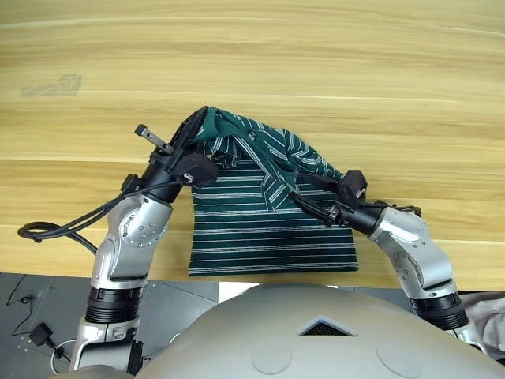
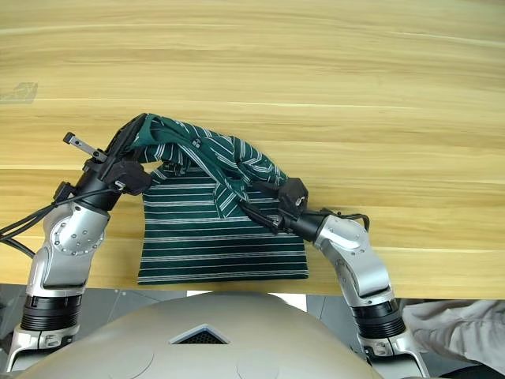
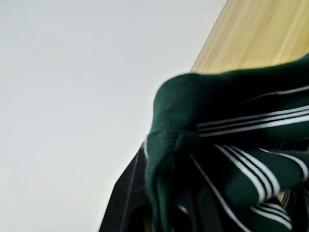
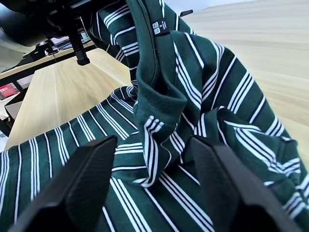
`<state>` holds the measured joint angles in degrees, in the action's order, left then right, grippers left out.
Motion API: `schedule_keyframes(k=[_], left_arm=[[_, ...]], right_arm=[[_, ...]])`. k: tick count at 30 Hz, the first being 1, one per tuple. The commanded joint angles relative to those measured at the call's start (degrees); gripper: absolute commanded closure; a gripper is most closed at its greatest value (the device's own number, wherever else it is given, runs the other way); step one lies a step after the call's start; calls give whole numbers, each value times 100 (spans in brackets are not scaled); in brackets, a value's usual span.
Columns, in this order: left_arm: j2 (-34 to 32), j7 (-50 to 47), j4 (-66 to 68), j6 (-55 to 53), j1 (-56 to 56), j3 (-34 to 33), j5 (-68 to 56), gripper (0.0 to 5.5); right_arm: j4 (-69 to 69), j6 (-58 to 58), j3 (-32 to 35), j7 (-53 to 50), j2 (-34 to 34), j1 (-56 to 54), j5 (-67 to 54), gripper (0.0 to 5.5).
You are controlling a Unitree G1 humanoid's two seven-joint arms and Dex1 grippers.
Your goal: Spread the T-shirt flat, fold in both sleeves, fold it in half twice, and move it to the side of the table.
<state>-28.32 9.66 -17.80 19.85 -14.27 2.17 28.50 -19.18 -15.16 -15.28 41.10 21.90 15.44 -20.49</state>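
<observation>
The shirt (image 1: 268, 237) lies striped and flat at the table's (image 1: 316, 63) near edge. Its far part is lifted in a bunched ridge between the arms. The right gripper (image 1: 301, 188) stands wide at that ridge's right end, and farther off the left gripper (image 1: 192, 133) holds the raised left end.

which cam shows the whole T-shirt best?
Left eye view: the whole T-shirt shows, lower half flat on the table, top bunched up between left gripper and right gripper. Right eye view matches it. Both wrist views give close-ups of striped folds.
</observation>
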Motion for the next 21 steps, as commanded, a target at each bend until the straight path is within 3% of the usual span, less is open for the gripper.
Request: schedule_keyframes(k=[1,10,21], left_arm=[[25,-34,77,25,49,4,-33,550],[71,-59,149,134,70,53,-48,550],[94,-82,215,214,48,129,40,550]], right_arm=[[201,306,-81,-121,5,-57,393,221],[638,597,-234,-467,-401,-370,821,221],[672,635,-274,-452,-482,-364,841,398]])
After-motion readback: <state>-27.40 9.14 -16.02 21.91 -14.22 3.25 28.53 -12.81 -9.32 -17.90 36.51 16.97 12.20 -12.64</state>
